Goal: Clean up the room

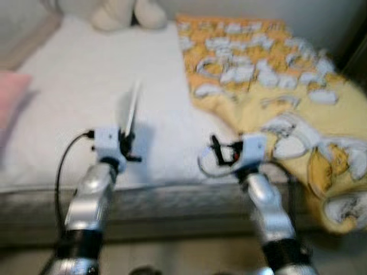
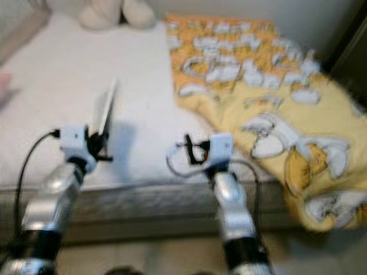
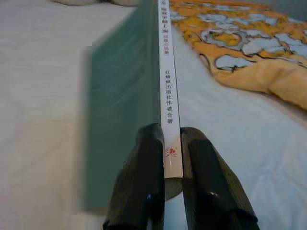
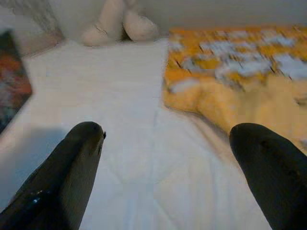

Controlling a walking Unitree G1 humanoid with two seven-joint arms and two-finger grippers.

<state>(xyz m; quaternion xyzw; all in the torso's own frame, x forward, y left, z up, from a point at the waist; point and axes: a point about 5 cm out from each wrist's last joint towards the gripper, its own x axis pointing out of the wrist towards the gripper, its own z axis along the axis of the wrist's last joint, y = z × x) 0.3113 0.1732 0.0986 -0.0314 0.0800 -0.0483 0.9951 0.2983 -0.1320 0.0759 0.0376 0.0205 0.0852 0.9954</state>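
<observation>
A thin book (image 3: 129, 100) with a teal cover and a white spine is pinched at its lower end by my left gripper (image 3: 172, 148), which is shut on it. In the left eye view the book (image 1: 132, 109) stands on edge above the white bed (image 1: 86, 86), held by the left gripper (image 1: 126, 140) near the bed's front edge. My right gripper (image 4: 165, 143) is open with nothing between its fingers (image 4: 72, 158), hovering over the white sheet beside the yellow blanket (image 1: 275, 69); it also shows in the left eye view (image 1: 218, 152).
A yellow and orange patterned blanket (image 2: 258, 74) lies rumpled over the bed's right half and hangs off the front right corner. A cream plush toy (image 1: 123, 12) sits at the head of the bed. A pink pillow (image 1: 8, 94) lies at the left.
</observation>
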